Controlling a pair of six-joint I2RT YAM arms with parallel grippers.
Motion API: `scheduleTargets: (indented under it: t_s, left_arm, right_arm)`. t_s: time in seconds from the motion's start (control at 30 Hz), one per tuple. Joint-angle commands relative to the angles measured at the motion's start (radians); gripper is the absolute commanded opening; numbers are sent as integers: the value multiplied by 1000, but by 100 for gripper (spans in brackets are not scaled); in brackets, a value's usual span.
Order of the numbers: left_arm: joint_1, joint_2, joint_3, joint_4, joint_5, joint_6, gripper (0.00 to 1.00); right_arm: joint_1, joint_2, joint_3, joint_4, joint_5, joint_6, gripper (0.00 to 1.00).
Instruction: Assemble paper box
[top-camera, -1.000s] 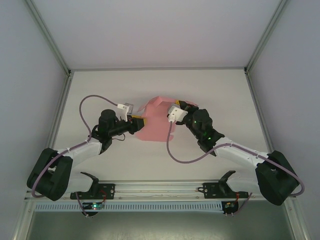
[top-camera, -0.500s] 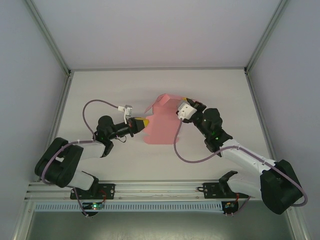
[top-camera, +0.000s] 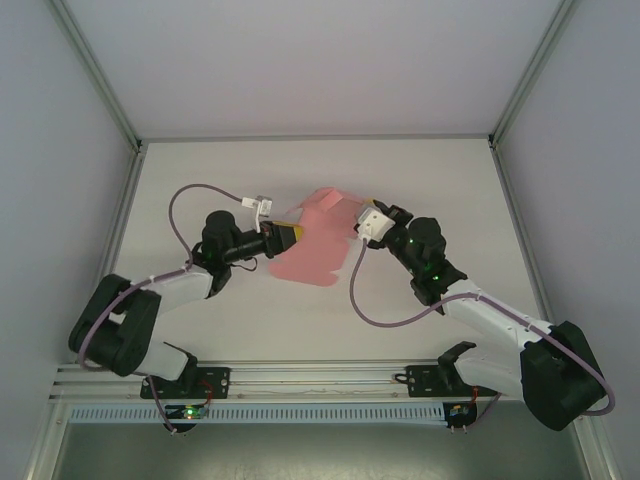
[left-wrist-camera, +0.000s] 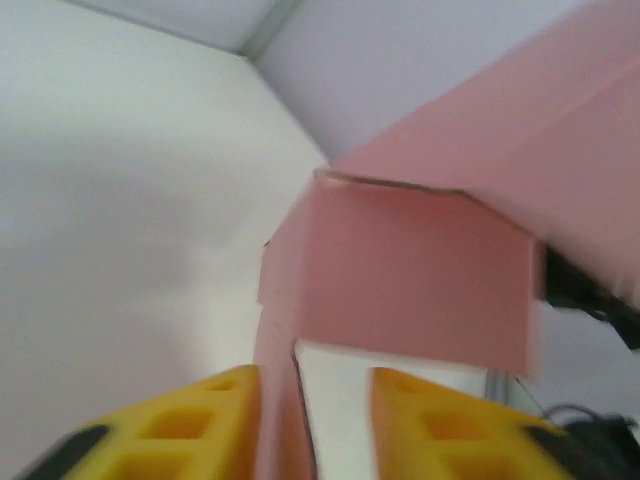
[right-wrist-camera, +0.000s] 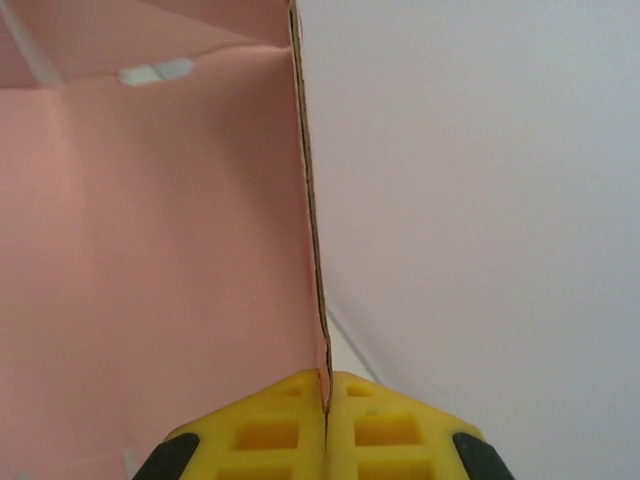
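The pink paper box (top-camera: 312, 248) is a partly folded sheet held up off the white table between both arms. My right gripper (top-camera: 355, 210) grips its right edge; in the right wrist view the yellow fingers (right-wrist-camera: 290, 420) are pressed together on the thin card edge (right-wrist-camera: 310, 250) at the gripper (right-wrist-camera: 327, 378). My left gripper (top-camera: 289, 237) is at the sheet's left side. In the left wrist view its jaws (left-wrist-camera: 315, 390) stand apart, with a narrow strip of the box (left-wrist-camera: 420, 280) running between them against the left finger (left-wrist-camera: 200, 420). A folded panel hangs just ahead.
The white table (top-camera: 200, 180) is walled by grey panels on the left, right and back. An aluminium rail (top-camera: 320, 378) with the arm bases runs along the near edge. Purple cables (top-camera: 190, 205) loop beside each wrist.
My left gripper shut on the box's left edge and has now opened, rising slightly. The sheet has swung a little to the left. The right grip is unchanged.
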Motion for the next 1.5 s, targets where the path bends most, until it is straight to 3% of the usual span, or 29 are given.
scheduleTargets:
  t_s: [0.0, 0.07, 0.13, 0.3, 0.43, 0.53, 0.6, 0.73, 0.83, 1.03, 1.23, 1.47]
  left_arm:
    - [-10, -104, -29, -298, -151, 198, 63]
    - [-10, -180, -76, -273, -163, 192, 79]
    - [-10, -267, -90, -342, -252, 198, 100]
    - [-10, -407, -43, -588, -588, 170, 100]
    - [-1, -361, 13, -641, -772, 122, 100]
    - [13, -250, 121, -711, -725, 135, 100]
    - [13, -183, 156, -684, -604, 175, 94]
    - [7, -128, 132, -484, -245, 251, 84]
    - [-25, -128, 99, -384, -131, 298, 78]
    - [-79, -22, 100, -373, -114, 350, 60]
    - [-85, 97, 108, -244, -62, 336, 54]
    - [-99, 185, 113, -227, -117, 377, 51]
  right_arm:
    - [13, 2, 10, -73, -28, -29, 0]
    - [17, 23, 9, -71, -7, -39, 0]
    - [20, 47, 13, -71, 2, -46, 0]
    - [57, 120, 31, -60, 73, -107, 0]
    - [78, 158, 22, 49, 95, -117, 0]
    - [79, 154, 46, 22, 82, -111, 0]
    - [79, 150, 50, 11, 79, -115, 0]
    - [81, 152, 53, -8, 96, -126, 0]
    - [89, 168, 52, -5, 132, -133, 0]
    - [120, 203, 40, 13, 194, -153, 0]
    - [145, 241, 46, 18, 230, -144, 0]
    - [189, 295, 36, 23, 299, -196, 0]
